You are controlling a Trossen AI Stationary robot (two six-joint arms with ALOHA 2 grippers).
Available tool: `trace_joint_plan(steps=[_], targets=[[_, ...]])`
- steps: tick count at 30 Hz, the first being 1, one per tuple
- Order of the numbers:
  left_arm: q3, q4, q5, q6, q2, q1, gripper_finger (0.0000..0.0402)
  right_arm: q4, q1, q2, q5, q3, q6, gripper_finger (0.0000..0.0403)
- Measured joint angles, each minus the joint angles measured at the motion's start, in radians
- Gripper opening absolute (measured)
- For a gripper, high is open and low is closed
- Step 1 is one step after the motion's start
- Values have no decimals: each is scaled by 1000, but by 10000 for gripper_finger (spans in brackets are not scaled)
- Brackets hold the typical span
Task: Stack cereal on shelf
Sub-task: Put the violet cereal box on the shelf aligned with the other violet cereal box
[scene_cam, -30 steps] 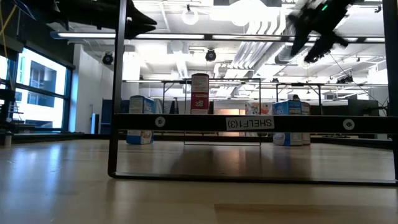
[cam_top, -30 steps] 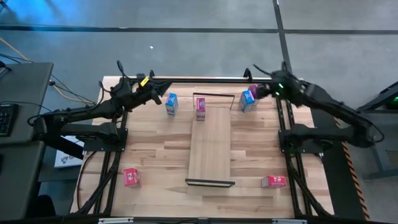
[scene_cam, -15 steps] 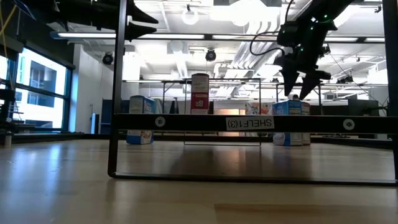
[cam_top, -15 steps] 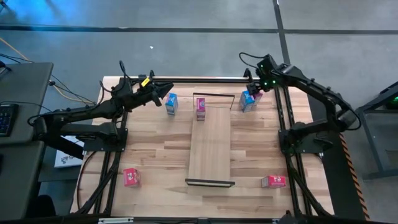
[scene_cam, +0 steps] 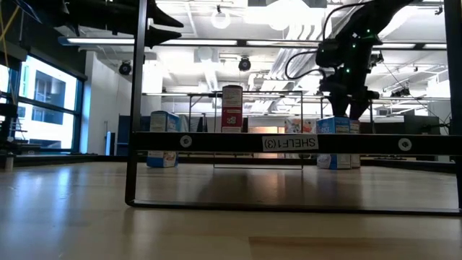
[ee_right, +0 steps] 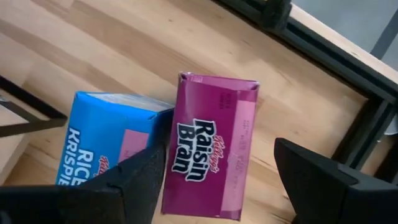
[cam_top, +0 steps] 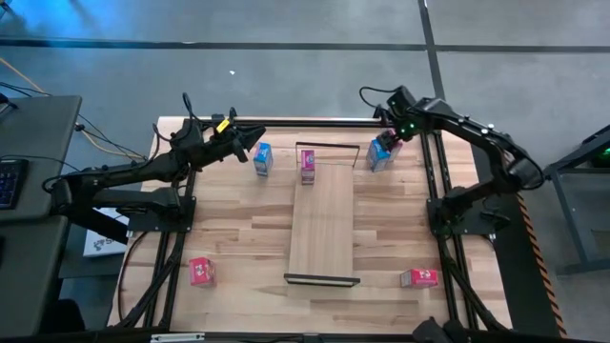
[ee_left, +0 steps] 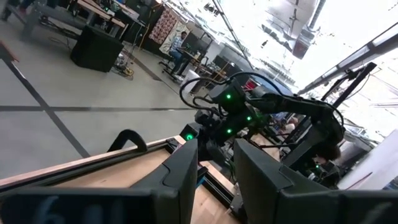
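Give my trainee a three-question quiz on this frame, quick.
1. True or false: the shelf already holds a pink box.
2. Which box do the right gripper's open jaws straddle? A) Raisin Bran B) Rice Krispies C) a red box
3. How many red boxes lie on the table, and at which end?

Key: 1 true; 2 A; 3 two, at the near end, one on each side of the shelf.

Pink cereal box (cam_top: 307,165) stands on shelf (cam_top: 323,221).
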State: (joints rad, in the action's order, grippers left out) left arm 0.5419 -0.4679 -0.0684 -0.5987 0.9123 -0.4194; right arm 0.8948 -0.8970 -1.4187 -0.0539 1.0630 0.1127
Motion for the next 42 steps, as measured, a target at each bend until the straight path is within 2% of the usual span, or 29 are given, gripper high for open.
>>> trace_joint_plan(steps=[9,15,20,27,31,36,42], targets=[[0,-1,-25,-3,0,0,97,-2,0,-44,3,0,-16,277],[0,-1,-25,-18,0,0,97,-9,0,-83,3,-1,-12,254],[0,0,-26,-18,0,0,97,-20,0,-81,0,-1,-14,210],[0,-1,-26,-18,0,0,97,-12,0,-81,-2,-1,-34,122],[0,-1,-26,-18,0,0,97,13,0,-75,-7,-1,-78,91],[0,-1,-35,-18,0,0,97,96,-6,-24,-60,21,-114,88],[0,0,-50,-17,0,0,97,203,-6,71,-136,132,-139,97]])
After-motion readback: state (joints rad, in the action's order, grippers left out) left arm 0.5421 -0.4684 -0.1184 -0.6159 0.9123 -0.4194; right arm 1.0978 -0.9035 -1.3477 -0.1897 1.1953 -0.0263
